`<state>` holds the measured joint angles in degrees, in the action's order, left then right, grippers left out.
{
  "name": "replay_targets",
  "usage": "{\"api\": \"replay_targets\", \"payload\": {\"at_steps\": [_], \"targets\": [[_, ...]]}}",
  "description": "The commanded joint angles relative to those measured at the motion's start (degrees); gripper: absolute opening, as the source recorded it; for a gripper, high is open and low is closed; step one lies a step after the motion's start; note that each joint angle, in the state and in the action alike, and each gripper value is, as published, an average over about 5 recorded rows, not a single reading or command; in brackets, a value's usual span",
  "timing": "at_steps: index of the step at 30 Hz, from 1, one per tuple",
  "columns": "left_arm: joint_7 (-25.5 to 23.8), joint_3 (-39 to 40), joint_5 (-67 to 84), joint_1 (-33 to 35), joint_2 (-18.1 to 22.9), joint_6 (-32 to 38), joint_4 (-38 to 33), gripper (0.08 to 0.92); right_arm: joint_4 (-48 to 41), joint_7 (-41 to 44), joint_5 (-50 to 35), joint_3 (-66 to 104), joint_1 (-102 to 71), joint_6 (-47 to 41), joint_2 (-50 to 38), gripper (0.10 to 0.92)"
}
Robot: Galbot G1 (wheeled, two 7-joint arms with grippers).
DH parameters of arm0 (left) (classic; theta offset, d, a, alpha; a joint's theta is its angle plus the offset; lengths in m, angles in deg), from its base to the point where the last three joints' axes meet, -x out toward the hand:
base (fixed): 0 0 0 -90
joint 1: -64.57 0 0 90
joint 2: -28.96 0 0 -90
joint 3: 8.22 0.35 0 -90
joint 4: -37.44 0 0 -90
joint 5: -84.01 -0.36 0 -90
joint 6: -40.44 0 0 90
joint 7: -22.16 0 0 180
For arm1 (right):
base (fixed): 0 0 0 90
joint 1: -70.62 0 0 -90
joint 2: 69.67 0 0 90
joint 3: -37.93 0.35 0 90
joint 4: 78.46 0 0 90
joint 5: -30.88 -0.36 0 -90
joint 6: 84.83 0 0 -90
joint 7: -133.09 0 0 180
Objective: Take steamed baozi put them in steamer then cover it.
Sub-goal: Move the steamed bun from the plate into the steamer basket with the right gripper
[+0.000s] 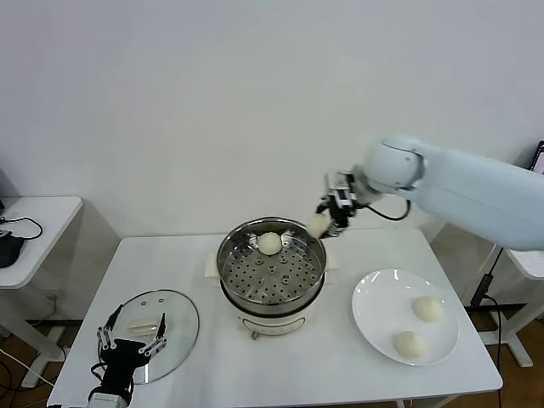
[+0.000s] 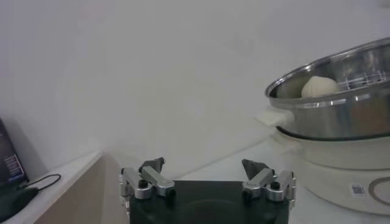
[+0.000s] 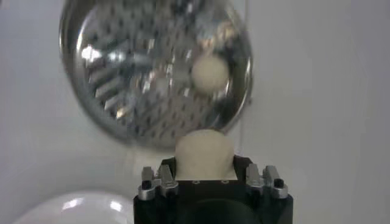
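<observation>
Just past the steamer's (image 1: 271,265) far-right rim, right gripper (image 1: 324,223) grasping a bao (image 1: 318,225), one bun (image 1: 269,243) already on the tray, two on the plate (image 1: 374,319): second load underway, next swing over the tray and release; left gripper (image 1: 132,342) spread, idle over the lid (image 1: 174,327) on the bench (image 1: 340,365).

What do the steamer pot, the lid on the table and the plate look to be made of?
Steamer: polished metal, likely stainless steel, with mirror-like reflections and a perforated tray; its base looks like white plastic.
Lid: clear, probably glass, since the table shows through it; cream bar handle, material unclear.
Plate: glossy white, likely ceramic or melamine, going by its sheen.
</observation>
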<state>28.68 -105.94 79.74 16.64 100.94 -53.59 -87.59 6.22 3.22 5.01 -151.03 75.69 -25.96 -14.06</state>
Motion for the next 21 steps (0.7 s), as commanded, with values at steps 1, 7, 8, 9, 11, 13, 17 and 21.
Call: {"api": "replay_targets", "payload": {"at_steps": [1,7,8,9,11,13,17,21], "targets": [[-0.01,-0.1,-0.19,-0.19,0.13,0.03,0.16,0.823,-4.3,-3.11,-6.38,-1.27,-0.83,-3.47,13.04,0.594],[0.0,-0.73,0.01,-0.13,0.22,0.15,0.44,0.823,-8.49,-3.96,-5.43,-1.95,-4.68,-5.06,18.23,0.594],[0.02,-0.78,0.05,-0.15,0.23,0.18,0.51,0.823,-8.96,-4.09,-5.27,-2.13,-5.16,-5.25,18.65,0.594],[0.03,-0.79,0.07,-0.2,0.26,0.21,0.6,0.823,-9.49,-4.23,-5.13,-2.29,-5.74,-5.4,19.06,0.594],[0.05,-0.73,0.09,-0.4,0.35,0.27,0.79,0.823,-10.45,-4.61,-4.94,-2.44,-6.96,-5.6,19.74,0.594],[0.06,-0.61,0.09,-0.64,0.43,0.31,0.96,0.823,-11.43,-4.98,-4.71,-2.38,-8.15,-5.69,20.44,0.594],[0.07,-0.38,0.08,-0.95,0.5,0.35,1.22,0.823,-13.7,-5.44,-3.95,-1.9,-10.04,-5.73,22.17,0.591],[0.1,-0.35,0.08,-1.02,0.49,0.43,1.27,0.823,-16.48,-5.26,-3.16,-1.52,-11.14,-5.67,23.91,0.594]]}}
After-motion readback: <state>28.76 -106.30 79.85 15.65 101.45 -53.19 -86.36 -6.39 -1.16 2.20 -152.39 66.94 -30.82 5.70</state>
